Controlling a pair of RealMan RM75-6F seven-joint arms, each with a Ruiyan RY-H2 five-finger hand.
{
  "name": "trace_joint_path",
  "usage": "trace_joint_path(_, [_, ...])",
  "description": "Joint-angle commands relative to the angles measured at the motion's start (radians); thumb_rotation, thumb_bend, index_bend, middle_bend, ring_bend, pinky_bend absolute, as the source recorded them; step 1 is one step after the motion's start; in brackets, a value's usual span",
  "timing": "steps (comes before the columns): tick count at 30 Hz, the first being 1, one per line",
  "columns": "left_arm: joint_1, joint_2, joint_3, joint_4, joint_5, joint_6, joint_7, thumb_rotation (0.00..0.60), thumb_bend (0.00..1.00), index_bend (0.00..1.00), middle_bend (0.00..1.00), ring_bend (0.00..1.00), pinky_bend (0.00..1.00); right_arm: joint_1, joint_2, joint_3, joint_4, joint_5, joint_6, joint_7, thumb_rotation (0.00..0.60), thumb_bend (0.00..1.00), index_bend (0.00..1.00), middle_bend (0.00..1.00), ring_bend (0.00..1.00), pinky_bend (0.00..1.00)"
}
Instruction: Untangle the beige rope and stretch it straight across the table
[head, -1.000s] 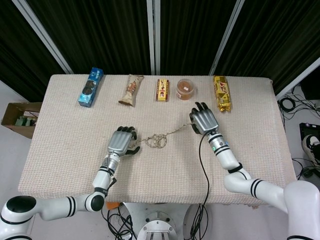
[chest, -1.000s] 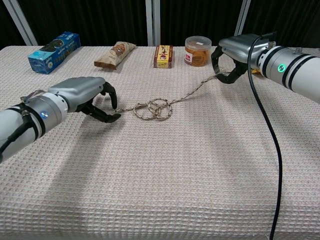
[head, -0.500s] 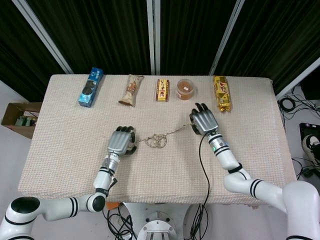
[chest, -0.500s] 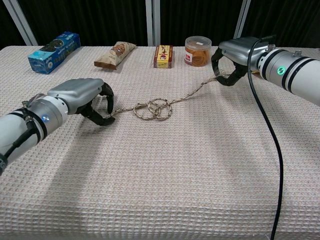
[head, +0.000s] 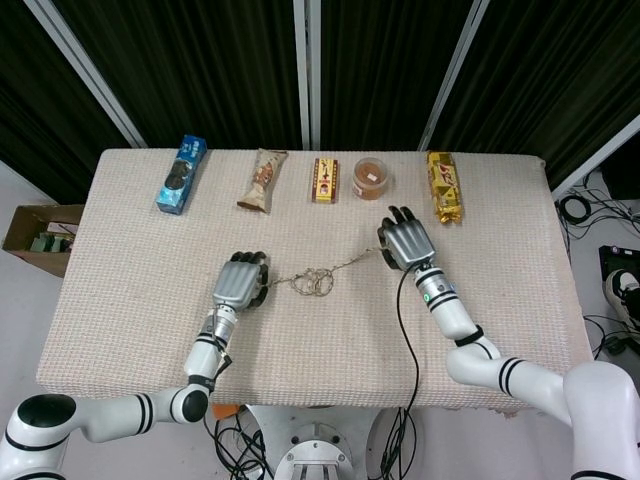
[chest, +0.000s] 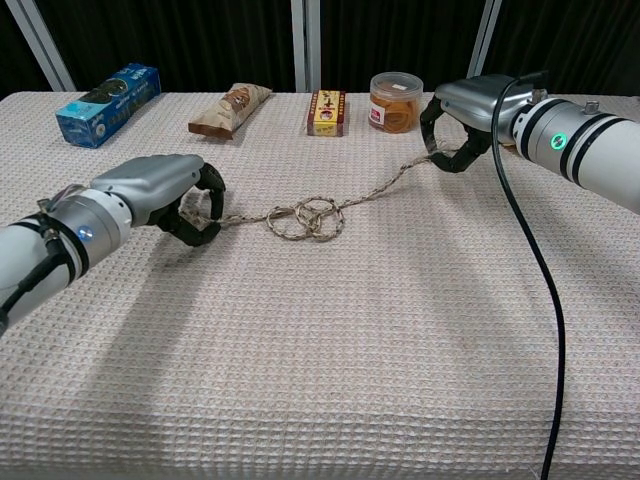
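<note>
A: Where is the beige rope (chest: 310, 216) held?

B: One end is gripped in the curled fingers of the left hand (chest: 170, 195), the other is pinched by the right hand (chest: 462, 115); the knotted loops (head: 314, 283) lie on the table (chest: 330, 340) between the two hands.

A: Why are the ends taken, not the knot?

B: So that tension can be put along the whole length (the loops are judged loose enough to slip). The snack row is kept beyond both hands, out of the pull line.
</note>
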Motion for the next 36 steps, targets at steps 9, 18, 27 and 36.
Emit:
trace_joint_path(9, [0.051, 0.056, 0.001, -0.017, 0.113, 0.082, -0.125, 0.600, 0.49, 0.63, 0.23, 0.18, 0.18, -0.040, 0.054, -0.001, -0.067, -0.030, 0.049, 0.056, 0.600, 0.57, 0.68, 0.34, 0.08, 0.16])
trace_joint_path(18, [0.151, 0.187, 0.041, 0.011, 0.253, 0.163, -0.351, 0.600, 0.49, 0.64, 0.25, 0.18, 0.18, -0.124, 0.190, -0.013, -0.178, -0.059, 0.109, 0.141, 0.600, 0.57, 0.68, 0.35, 0.08, 0.16])
trace_joint_path(27, [0.209, 0.220, 0.076, 0.119, 0.293, 0.147, -0.493, 0.600, 0.49, 0.64, 0.25, 0.18, 0.18, -0.189, 0.229, -0.046, -0.183, -0.054, 0.134, 0.166, 0.600, 0.57, 0.68, 0.35, 0.08, 0.16])
trace_joint_path(36, [0.242, 0.204, 0.091, 0.205, 0.311, 0.120, -0.579, 0.600, 0.49, 0.64, 0.25, 0.18, 0.18, -0.235, 0.227, -0.066, -0.160, -0.064, 0.155, 0.194, 0.600, 0.57, 0.68, 0.35, 0.08, 0.16])
